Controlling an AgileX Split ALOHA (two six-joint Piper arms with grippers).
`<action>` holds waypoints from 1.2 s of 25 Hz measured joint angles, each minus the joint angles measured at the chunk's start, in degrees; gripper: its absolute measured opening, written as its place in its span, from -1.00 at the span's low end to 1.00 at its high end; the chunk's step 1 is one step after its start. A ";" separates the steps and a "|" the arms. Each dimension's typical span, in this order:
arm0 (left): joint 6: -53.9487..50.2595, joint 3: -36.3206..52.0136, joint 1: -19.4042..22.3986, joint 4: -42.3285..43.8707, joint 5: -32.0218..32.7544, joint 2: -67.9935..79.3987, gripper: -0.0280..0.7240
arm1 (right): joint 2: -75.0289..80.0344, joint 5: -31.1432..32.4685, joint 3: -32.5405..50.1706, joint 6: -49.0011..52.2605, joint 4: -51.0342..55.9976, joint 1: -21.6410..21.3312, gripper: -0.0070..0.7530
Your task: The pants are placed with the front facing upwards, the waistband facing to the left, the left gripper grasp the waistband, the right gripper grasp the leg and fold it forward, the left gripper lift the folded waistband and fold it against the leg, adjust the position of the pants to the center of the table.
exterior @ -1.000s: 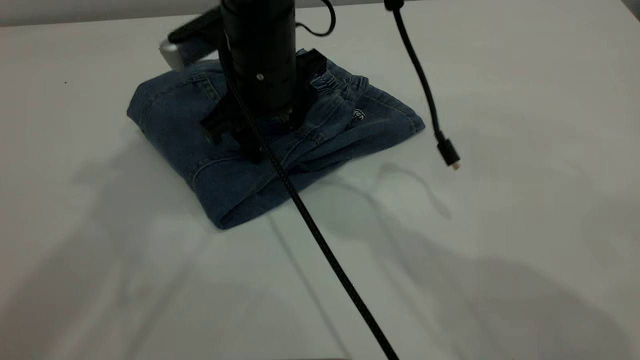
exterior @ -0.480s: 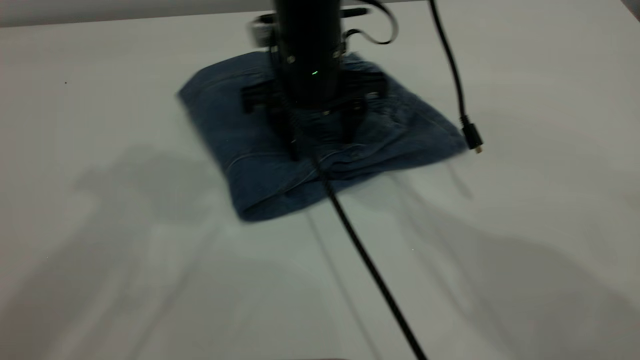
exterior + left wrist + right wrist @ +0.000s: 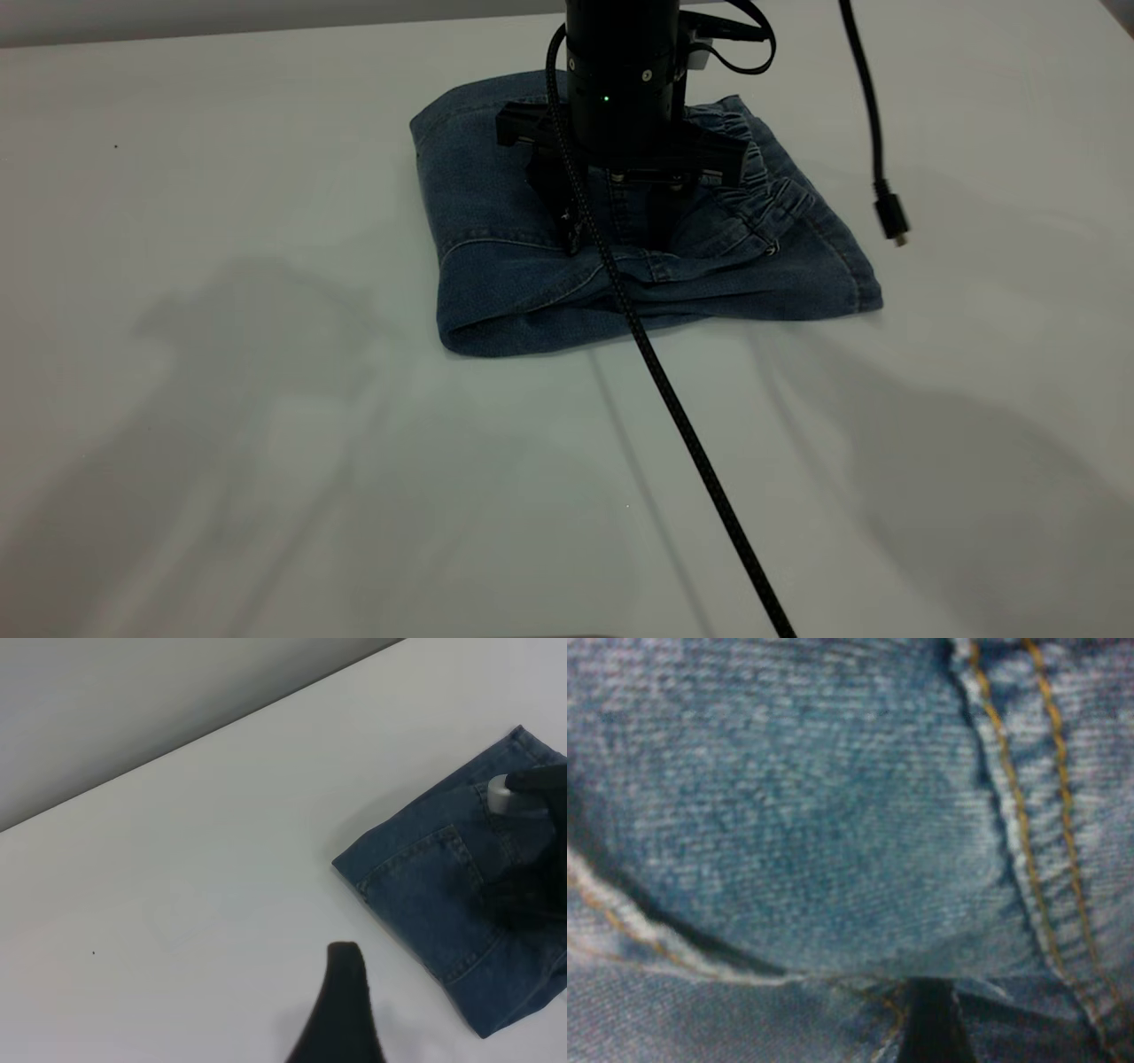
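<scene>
The blue denim pants (image 3: 496, 239) lie folded into a compact square on the white table (image 3: 221, 425), with the gathered waistband (image 3: 766, 182) on top toward the right. My right gripper (image 3: 613, 232) points straight down onto the middle of the fold, its two fingers spread apart and pressing on the cloth. Denim (image 3: 788, 815) fills the right wrist view, with one dark fingertip (image 3: 930, 1023) against it. In the left wrist view the pants (image 3: 425, 895) lie well off from the left arm, and only one black finger (image 3: 344, 1010) of that gripper shows over bare table.
A braided black cable (image 3: 691, 434) runs from the right arm down across the front of the table. A second cable hangs loose with its plug (image 3: 890, 217) just right of the pants. A wall borders the table's far edge (image 3: 177, 753).
The right gripper has slid rightward across the table with the folded pants under it; the pants moved right and turned, so their front edge now lies nearly square to the table.
</scene>
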 joint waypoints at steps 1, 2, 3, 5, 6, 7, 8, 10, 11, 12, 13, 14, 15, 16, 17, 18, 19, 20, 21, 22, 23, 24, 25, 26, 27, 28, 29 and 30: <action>0.00 0.00 0.00 0.00 0.00 0.00 0.61 | -0.23 0.23 0.00 0.00 -0.16 0.00 0.11; 0.05 0.00 0.00 0.00 0.00 0.00 0.61 | -0.66 0.53 0.00 0.00 -0.52 0.00 0.11; 0.05 0.00 0.00 -0.05 0.00 0.00 0.61 | -1.34 1.08 0.00 -0.14 -1.01 0.00 0.11; 0.05 0.00 0.00 -0.05 -0.06 0.00 0.61 | -3.27 2.01 -0.05 -1.19 -3.35 0.00 0.11; 0.05 0.00 0.00 -0.05 -0.17 0.00 0.61 | -4.63 2.49 -0.43 -2.04 -4.44 0.00 0.11; 0.06 0.00 0.00 -0.05 -0.21 0.00 0.61 | -5.84 3.01 -1.20 -3.48 -5.60 0.00 0.11; 0.06 0.00 0.00 -0.05 -0.23 0.00 0.61 | -7.38 3.56 -2.25 -5.53 -6.59 0.00 0.11; 0.06 0.00 0.00 -0.05 -0.18 0.00 0.61 | -10.69 4.72 -4.51 -10.58 -7.68 0.00 0.11; 0.06 0.00 0.00 -0.06 -0.05 0.00 0.61 | -12.04 5.06 -5.86 -13.95 -7.87 0.00 0.11; 0.06 0.00 0.00 -0.06 0.22 -0.07 0.61 | -13.67 5.28 -7.21 -17.47 -7.98 0.00 0.11; 0.12 0.00 0.00 -0.06 0.60 -0.20 0.61 | -15.28 5.40 -8.21 -20.44 -7.98 0.00 0.11; 0.24 0.00 0.00 -0.06 1.22 -0.62 0.61 | -16.68 5.54 -9.04 -24.07 -7.81 0.00 0.11; 0.59 0.00 0.00 -0.06 1.93 -1.16 0.61 | -18.51 5.71 -9.38 -27.59 -7.27 0.00 0.11; 1.02 0.00 0.00 -0.06 2.99 -1.81 0.61 | -20.41 6.00 -9.52 -30.27 -6.57 0.00 0.11; 1.28 0.00 0.00 -0.06 4.27 -2.69 0.61 | -22.21 6.27 -9.58 -33.21 -5.65 0.00 0.11; 1.45 0.00 0.00 -0.06 5.65 -3.68 0.61 | -23.73 6.48 -9.58 -35.85 -4.25 0.00 0.11; 1.58 0.00 0.00 -0.06 6.99 -4.74 0.61 | -25.59 6.63 -9.58 -38.44 -2.64 0.00 0.11; 1.64 0.00 0.00 -0.06 8.66 -5.62 0.61 | -27.43 6.86 -9.58 -40.44 -1.04 0.00 0.11; 1.68 0.00 0.00 -0.06 10.44 -6.71 0.61 | -29.34 7.00 -9.58 -42.64 0.23 0.00 0.11; 1.70 0.00 0.00 -0.06 11.97 -7.78 0.61 | -30.97 7.12 -9.58 -44.48 1.61 0.00 0.11; 1.75 0.00 0.00 -0.06 13.97 -8.83 0.61 | -33.02 7.11 -9.22 -46.15 2.67 0.00 0.11; 1.75 0.00 0.00 -0.06 16.09 -9.68 0.61 | -35.29 7.11 -8.63 -47.26 3.15 0.00 0.11; 1.81 0.00 0.00 -0.06 17.09 -10.68 0.61 | -37.31 7.11 -7.44 -48.37 3.41 0.00 0.11; 1.94 -0.08 0.00 -0.06 17.08 -11.63 0.61 | -39.89 7.11 -5.77 -49.04 3.52 0.00 0.11; 2.00 -0.08 0.00 0.00 17.08 -12.46 0.61 | -42.58 7.17 -3.65 -49.40 3.58 0.00 0.11; 2.07 -0.08 0.00 0.00 17.08 -13.37 0.61 | -45.45 7.17 -1.55 -49.80 3.58 0.00 0.11; 2.23 -0.08 0.00 0.00 17.08 -14.28 0.60 | -47.89 7.17 1.30 -50.20 3.51 0.00 0.11; 2.21 -0.08 0.00 0.00 17.08 -15.17 0.60 | -50.96 7.17 4.47 -50.64 3.35 0.00 0.11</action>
